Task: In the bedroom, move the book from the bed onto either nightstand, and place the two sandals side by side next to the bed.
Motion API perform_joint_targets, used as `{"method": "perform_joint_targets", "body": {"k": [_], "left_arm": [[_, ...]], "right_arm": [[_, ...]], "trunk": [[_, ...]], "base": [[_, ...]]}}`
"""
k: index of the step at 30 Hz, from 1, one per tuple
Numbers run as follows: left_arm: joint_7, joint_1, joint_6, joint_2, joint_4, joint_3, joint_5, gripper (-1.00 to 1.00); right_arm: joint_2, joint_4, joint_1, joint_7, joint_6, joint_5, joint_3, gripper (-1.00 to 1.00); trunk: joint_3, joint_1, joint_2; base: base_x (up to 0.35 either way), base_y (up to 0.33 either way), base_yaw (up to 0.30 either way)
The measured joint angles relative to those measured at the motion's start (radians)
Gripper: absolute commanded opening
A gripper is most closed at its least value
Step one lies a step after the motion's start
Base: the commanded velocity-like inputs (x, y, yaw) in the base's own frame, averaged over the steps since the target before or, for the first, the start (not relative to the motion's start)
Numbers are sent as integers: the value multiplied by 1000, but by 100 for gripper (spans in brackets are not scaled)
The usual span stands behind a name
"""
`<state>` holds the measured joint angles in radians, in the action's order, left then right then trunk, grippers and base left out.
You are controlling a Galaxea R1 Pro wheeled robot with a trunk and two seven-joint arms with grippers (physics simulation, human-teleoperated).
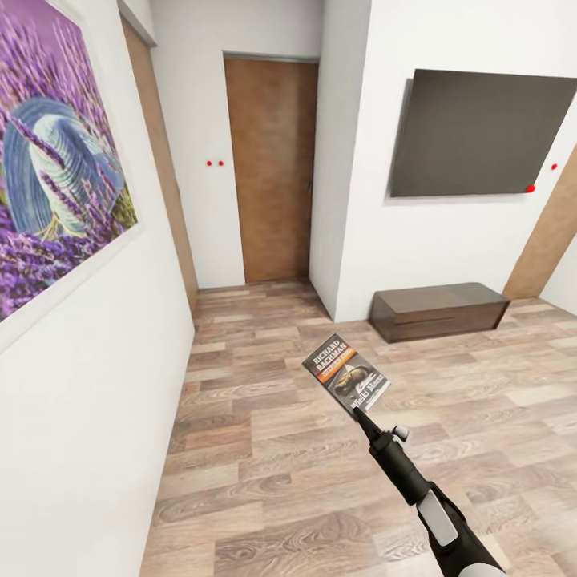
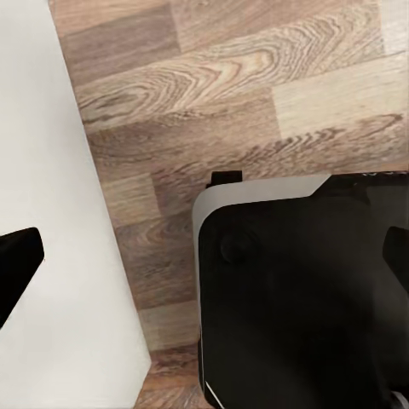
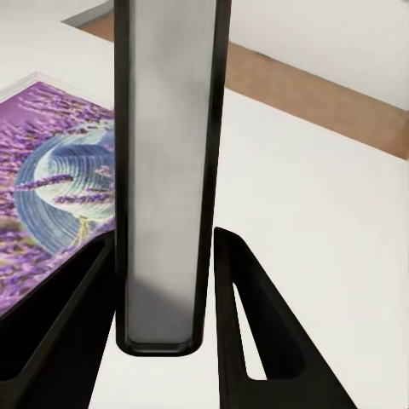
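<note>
A: One thin dark paperback book [image 1: 347, 375] with white "Richard Bachman" lettering and an orange band sits at centre frame in the head view, clamped at its lower corner by the right gripper [image 1: 362, 414] on its black arm. It hangs well above the floor.

B: Margins?

A: Open wood-plank floor [image 1: 264, 449] all round the book. White wall with a framed purple lavender picture [image 1: 56, 168] fills the left of frame; a low, long dark brown bench cabinet [image 1: 439, 310] stands at right centre against the far wall, below a dark flat wall screen [image 1: 478, 135]. A brown wooden door [image 1: 271, 168] is at upper centre.

B: Wrist views?

A: Right wrist: the book [image 3: 166, 170] edge-on between two black fingers [image 3: 247, 324], lavender picture [image 3: 51, 187] behind. Left wrist: plank floor [image 2: 239, 85], white wall, the robot's black body. One black tip at each side edge of the frame; left gripper's spread — wide open.
</note>
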<state>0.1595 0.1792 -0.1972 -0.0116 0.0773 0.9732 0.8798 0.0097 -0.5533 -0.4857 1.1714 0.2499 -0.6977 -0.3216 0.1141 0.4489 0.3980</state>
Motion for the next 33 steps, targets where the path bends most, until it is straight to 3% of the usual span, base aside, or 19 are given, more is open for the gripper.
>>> {"method": "perform_joint_targets", "body": {"k": [21,33], "left_arm": [[0,0,0,0,0,0,0,100],[0,0,0,0,0,0,0,100]], "right_arm": [[0,0,0,1,0,0,0,-100],[-1,-1,0,4,1,-1,-1,-100]], "trunk": [[0,0,0],[0,0,0]], "base": [[338,1,-4],[338,0,-201]]}}
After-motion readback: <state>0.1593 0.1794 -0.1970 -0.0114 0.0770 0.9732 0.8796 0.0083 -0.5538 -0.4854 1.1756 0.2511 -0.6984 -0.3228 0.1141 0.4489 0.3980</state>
